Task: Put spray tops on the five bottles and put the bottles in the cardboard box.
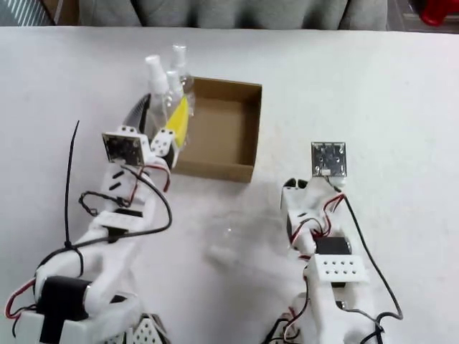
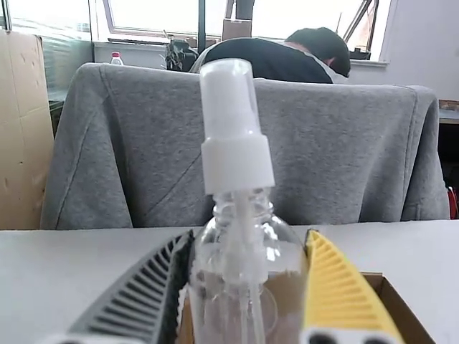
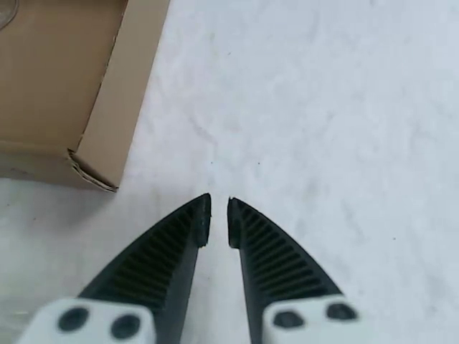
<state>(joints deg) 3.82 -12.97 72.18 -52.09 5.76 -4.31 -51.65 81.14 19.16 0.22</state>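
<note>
Bottle with its spray top sits clamped in your left gripper at the cardboard box, by its left wall, beside two other topped bottles. Your right gripper hangs clenched and empty over the surface near a box corner.

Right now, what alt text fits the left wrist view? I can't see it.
A clear bottle with a white spray top stands upright, clamped in the left pincer between its grey and yellow fingers. Part of the cardboard box shows beneath, on the white table, with a grey seat back behind.
</note>
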